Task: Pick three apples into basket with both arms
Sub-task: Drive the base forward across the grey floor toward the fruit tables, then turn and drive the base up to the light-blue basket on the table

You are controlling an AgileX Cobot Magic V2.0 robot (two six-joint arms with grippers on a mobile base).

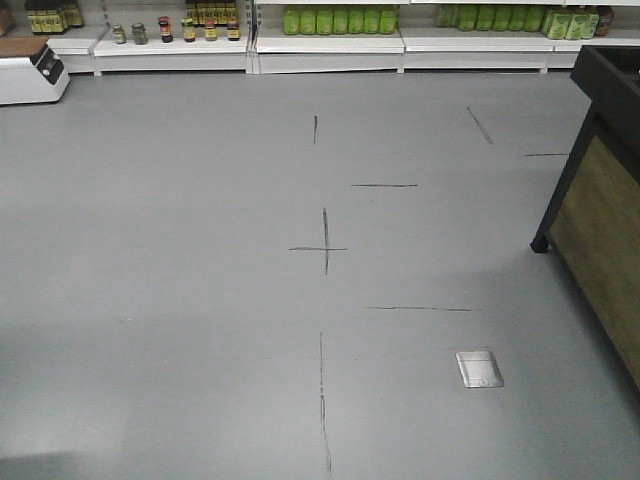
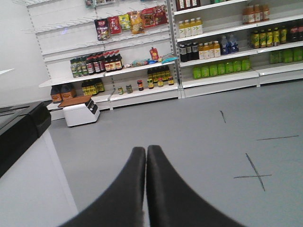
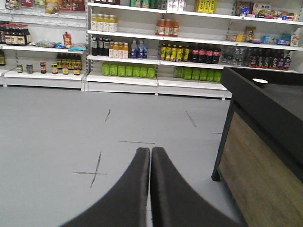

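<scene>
arms' l claw (image 2: pixel 146 150) & r claw (image 3: pixel 150 151) closed; open floor (image 1: pixel 200 300) ahead, counter (image 3: pixel 265 156) edge right.

You see a grey floor (image 1: pixel 150 260) with a black cross mark (image 1: pixel 325 248) and a metal plate (image 1: pixel 479 368). Green bottles (image 1: pixel 338 20) line the far shelves (image 1: pixel 330 45), and a wood-panelled desk (image 1: pixel 600 200) stands rightward.

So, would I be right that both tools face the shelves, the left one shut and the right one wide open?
Not quite: the right tool is shut too, as the right wrist view shows. The left tool is shut, and both face the shelves.
</scene>
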